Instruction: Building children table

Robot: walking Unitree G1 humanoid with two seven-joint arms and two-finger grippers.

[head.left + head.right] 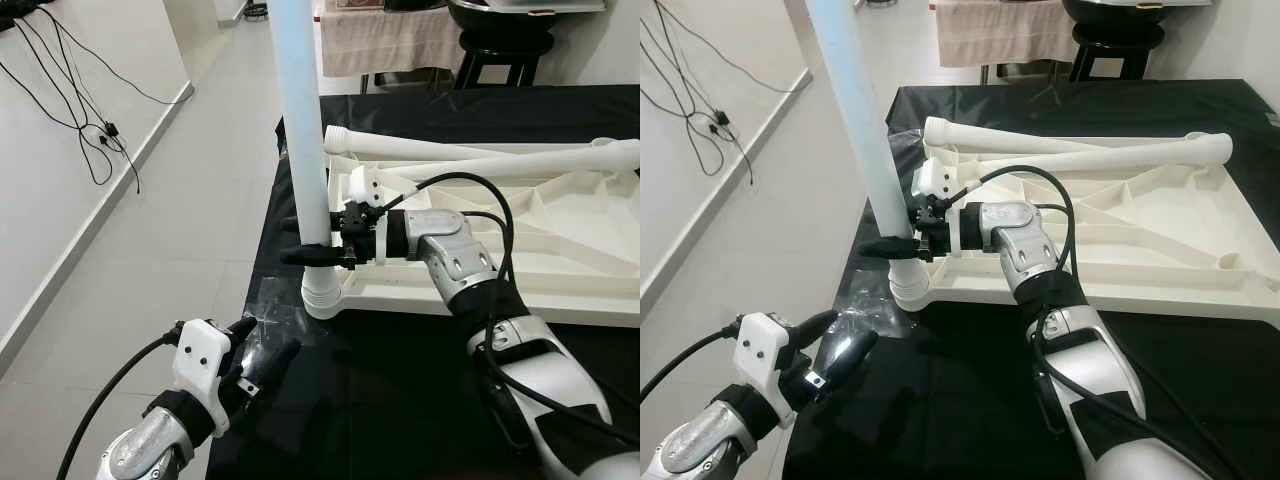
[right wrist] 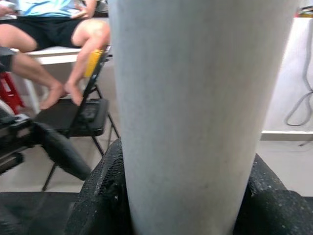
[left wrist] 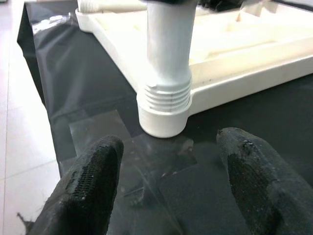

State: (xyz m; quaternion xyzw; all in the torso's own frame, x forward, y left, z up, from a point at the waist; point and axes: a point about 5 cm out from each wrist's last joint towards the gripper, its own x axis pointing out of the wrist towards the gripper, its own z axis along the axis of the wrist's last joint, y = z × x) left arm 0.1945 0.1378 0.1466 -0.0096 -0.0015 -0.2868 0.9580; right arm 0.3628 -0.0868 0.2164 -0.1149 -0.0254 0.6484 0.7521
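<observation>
I saw right gripper [image 1: 312,243] pinching smooth round white leg [image 1: 303,130], threaded into tabletop [image 1: 560,260] corner; left gripper [image 3: 168,181] spread.

The upright table leg [image 1: 303,120], clamped by the right hand [image 1: 318,243], blocks the near-left corner of the upturned tabletop [image 1: 560,270]. Two loose legs [image 1: 480,155] bar its far edge. Bare black counter [image 1: 400,400] lies free before the spread-fingered left hand [image 1: 255,365].

White table leg [image 2: 195,112] upright, clamped between both black fingers [image 2: 102,196] of right gripper [image 2: 178,205]. Behind at 10 o'clock: seated person's bare legs [image 2: 63,44], black folding chair [image 2: 83,117].
</observation>
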